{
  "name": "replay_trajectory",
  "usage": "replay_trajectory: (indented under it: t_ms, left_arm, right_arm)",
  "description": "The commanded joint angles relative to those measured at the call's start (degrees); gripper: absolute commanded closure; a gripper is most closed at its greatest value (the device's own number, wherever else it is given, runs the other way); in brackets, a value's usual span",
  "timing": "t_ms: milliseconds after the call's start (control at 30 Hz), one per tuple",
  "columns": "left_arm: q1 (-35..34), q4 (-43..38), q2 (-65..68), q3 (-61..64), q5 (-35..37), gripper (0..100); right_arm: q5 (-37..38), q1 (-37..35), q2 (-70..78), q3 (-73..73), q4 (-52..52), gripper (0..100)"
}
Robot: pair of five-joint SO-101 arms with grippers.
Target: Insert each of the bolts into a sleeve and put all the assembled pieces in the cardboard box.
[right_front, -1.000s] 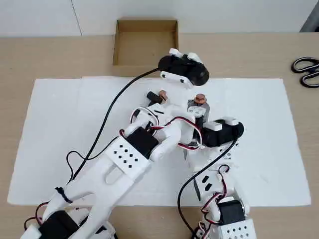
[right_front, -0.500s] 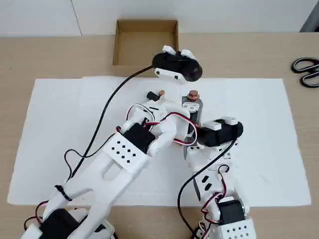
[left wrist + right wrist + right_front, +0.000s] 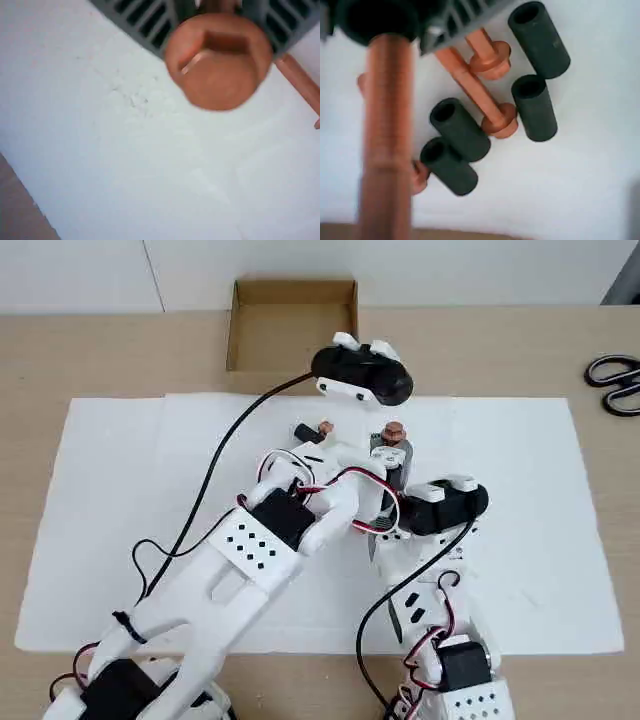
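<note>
Looking at the high view, both arms crowd the middle and cover most of the parts. The left arm (image 3: 240,560) comes in from the lower left and the right arm (image 3: 430,570) from the lower right. A bolt (image 3: 394,430) stands head-up just above centre, with a ribbed grey piece right under it.

In the left wrist view that head sits between two ribbed grey parts at the top edge. So the left jaws look closed on the bolt, though its shank is hidden behind the head. Right jaws: honestly can't tell.

The right wrist view has a blurry copper shaft (image 3: 387,150) down the left side, cut off at the bottom edge. It runs up into a dark round shape I can't make out. Past it, four sleeves (image 3: 460,130) and some loose bolts (image 3: 470,87) lie jumbled and touching on the white sheet (image 3: 580,190). One of those bolts is mostly hidden behind the shaft.

From above, a black end (image 3: 303,431) and a copper tip (image 3: 326,427) peek out beside the left arm.

The box (image 3: 290,335) sits top centre on the counter (image 3: 100,350), its lower right corner covered by a wrist camera (image 3: 362,375). Scissors (image 3: 612,382) are cut off at the right edge.
</note>
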Motion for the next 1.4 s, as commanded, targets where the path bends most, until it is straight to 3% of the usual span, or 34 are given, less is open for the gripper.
replay_trajectory:
  t_ms: [0, 1100, 1367]
  left_arm:
    - [2.29, 1.41, -0.26, -2.51, 0.18, 100]
    - [3.34, 5.71, 0.26, -2.24, -2.02, 100]
    - [3.34, 5.98, 0.18, -2.51, -2.02, 100]
  right_arm:
    - [0.44, -0.31, -1.45, 0.44, -0.22, 99.5]
    - [0.88, -0.31, -1.45, 0.35, -0.4, 99.5]
    - [7.21, -0.31, -1.45, 0.26, -3.3, 99.5]
